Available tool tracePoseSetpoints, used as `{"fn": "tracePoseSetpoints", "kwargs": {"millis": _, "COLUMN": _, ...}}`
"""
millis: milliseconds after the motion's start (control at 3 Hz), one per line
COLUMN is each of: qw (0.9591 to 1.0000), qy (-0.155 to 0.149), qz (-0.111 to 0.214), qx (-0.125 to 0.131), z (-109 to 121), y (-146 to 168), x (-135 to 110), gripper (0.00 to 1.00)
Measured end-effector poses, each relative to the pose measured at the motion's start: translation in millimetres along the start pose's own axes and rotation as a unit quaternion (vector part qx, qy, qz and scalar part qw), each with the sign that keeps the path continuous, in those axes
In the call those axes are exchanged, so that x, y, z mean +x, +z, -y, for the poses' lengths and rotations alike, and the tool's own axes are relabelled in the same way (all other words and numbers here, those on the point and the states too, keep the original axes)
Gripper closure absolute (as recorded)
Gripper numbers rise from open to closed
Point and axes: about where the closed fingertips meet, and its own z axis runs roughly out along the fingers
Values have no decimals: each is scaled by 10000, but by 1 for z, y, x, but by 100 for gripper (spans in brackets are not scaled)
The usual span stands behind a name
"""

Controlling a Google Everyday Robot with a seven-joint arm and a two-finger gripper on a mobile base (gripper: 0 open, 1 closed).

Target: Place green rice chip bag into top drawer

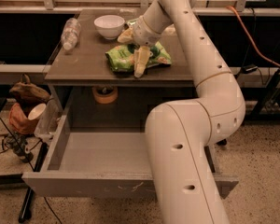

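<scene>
The green rice chip bag (121, 58) lies flat on the brown table top (84, 62), near its front edge and about midway across. My gripper (140, 63) hangs from the white arm and rests over the middle of the bag, touching or just above it. The top drawer (93, 189) is pulled out wide below the table; its grey inside holds nothing and its front panel is scratched white. My arm's big white links cover the drawer's right part.
A white bowl (109, 26) stands at the back of the table and a clear plastic bottle (70, 32) lies at its left edge. A tape roll (105, 94) sits under the table top. A brown bag and a cup (27, 104) are on the floor at left.
</scene>
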Motion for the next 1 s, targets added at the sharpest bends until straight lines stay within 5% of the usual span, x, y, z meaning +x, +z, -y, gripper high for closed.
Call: {"fn": "tracePoseSetpoints", "kwargs": {"millis": 1000, "qw": 10000, "qy": 0, "qz": 0, "qx": 2, "z": 1, "y": -6, "x": -4, "gripper": 88}}
